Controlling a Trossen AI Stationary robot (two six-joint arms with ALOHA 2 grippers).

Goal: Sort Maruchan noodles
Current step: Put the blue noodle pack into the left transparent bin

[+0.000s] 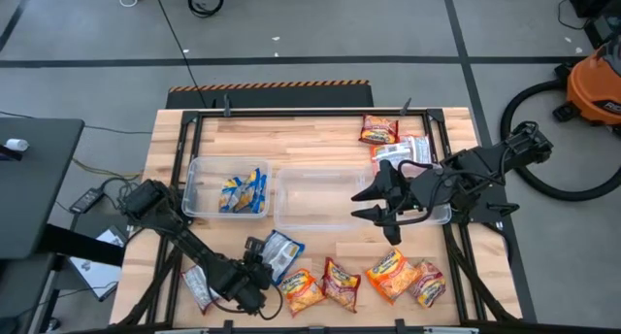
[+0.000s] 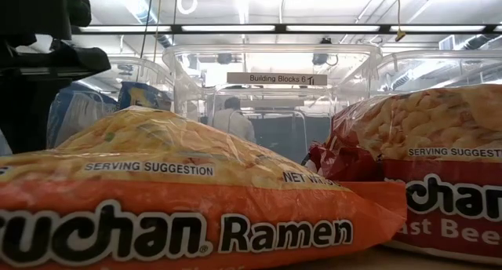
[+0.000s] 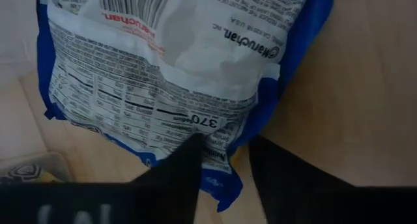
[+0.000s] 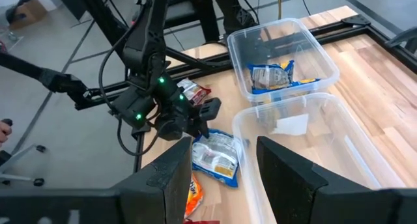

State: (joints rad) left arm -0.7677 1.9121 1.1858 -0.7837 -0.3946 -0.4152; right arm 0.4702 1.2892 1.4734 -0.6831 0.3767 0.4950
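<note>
- The left hand (image 1: pixel 264 268) sits low at the near edge of the surface (image 1: pixel 320 140), at about 7 o'clock in the overhead view. A blue-and-white packet (image 1: pixel 281 253) lies on the wood right at its tips, at about 1 o'clock from the hand.
- In the left wrist view that packet (image 3: pixel 176 74) lies back side up, its blue edge between the two dark fingers (image 3: pixel 179 178). The jaws stand partly apart around the edge; whether they pinch it cannot be told.
- The left arm lies stretched low from 9 o'clock toward the near edge, with a further packet (image 1: pixel 197 287) just beside it.
- The right hand (image 1: pixel 374 203) hangs over the empty middle bin (image 1: pixel 315 200), coming in from 3 o'clock, fingers spread and holding nothing.
- The left bin (image 1: pixel 204 174) holds blue packets (image 1: pixel 243 191).
- Orange and red packets (image 1: pixel 342 279) lie in a row along the near edge at 6 o'clock.
- Two more packets (image 1: pixel 380 130) rest at about 1 o'clock near the far edge.
</note>
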